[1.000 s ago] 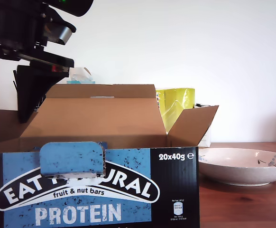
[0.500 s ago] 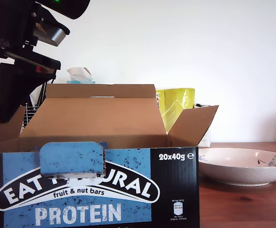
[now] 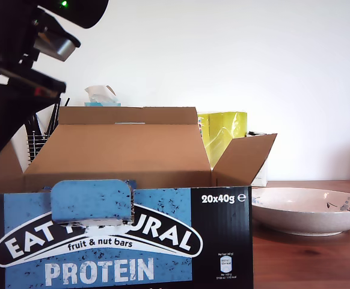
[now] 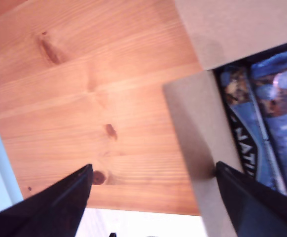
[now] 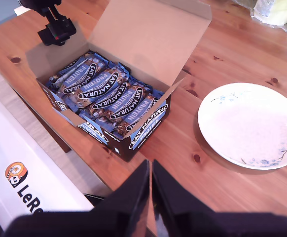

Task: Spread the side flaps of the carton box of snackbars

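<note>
The carton box of snackbars (image 3: 121, 238) reads "EAT NATURAL fruit & nut bars PROTEIN", with "20x40g" beside that logo. The bars (image 5: 109, 94) inside repeat "EAT NATURAL PROTEIN" (smaller print unreadable).

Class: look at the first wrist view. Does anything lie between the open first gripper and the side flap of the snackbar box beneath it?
Nothing visible does. My first gripper hangs open over the side flap, with only bare wooden table beside it.
</note>
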Available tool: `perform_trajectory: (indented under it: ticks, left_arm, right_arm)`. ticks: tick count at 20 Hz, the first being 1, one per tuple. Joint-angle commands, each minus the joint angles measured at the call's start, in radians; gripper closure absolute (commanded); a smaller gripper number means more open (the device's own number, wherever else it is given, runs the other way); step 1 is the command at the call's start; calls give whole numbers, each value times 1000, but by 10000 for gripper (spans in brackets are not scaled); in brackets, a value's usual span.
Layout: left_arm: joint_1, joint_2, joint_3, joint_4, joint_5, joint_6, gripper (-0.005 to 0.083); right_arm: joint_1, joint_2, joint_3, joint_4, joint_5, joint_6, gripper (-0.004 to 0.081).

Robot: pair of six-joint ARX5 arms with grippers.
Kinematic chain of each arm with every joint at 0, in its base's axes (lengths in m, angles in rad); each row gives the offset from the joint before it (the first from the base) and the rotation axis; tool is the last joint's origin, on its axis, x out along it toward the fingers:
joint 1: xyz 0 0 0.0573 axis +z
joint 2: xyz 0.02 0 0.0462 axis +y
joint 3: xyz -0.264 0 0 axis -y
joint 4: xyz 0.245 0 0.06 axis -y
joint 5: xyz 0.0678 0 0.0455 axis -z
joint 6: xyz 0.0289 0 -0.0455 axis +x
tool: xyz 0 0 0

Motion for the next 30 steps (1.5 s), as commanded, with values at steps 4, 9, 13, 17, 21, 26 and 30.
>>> perform_trajectory:
  ticks: [4, 9, 13, 17, 21, 26, 30]
  left_arm:
    - [8, -1, -97, 30, -29, 6, 47]
    - [14, -1, -135, 96, -26, 8, 47]
    - [19, -1, -193, 162, -20, 17, 48]
    - [32, -1, -243, 245, 48, 20, 50]
    - [33, -1, -252, 347, 124, 51, 88]
    - [37, -3, -251, 365, 97, 75, 98]
    - [47, -89, -233, 357, 72, 88, 132]
  right_arm:
    - [1, -3, -2, 7, -2, 1, 783]
    - [1, -3, -2, 6, -3, 5, 783]
    - [1, -3, -2, 12, -2, 5, 783]
    - [1, -3, -2, 14, -2, 5, 783]
    - [1, -3, -2, 13, -2, 5, 783]
    - [1, -3, -2, 14, -2, 5, 783]
    - [1, -3, -2, 14, -3, 4, 783]
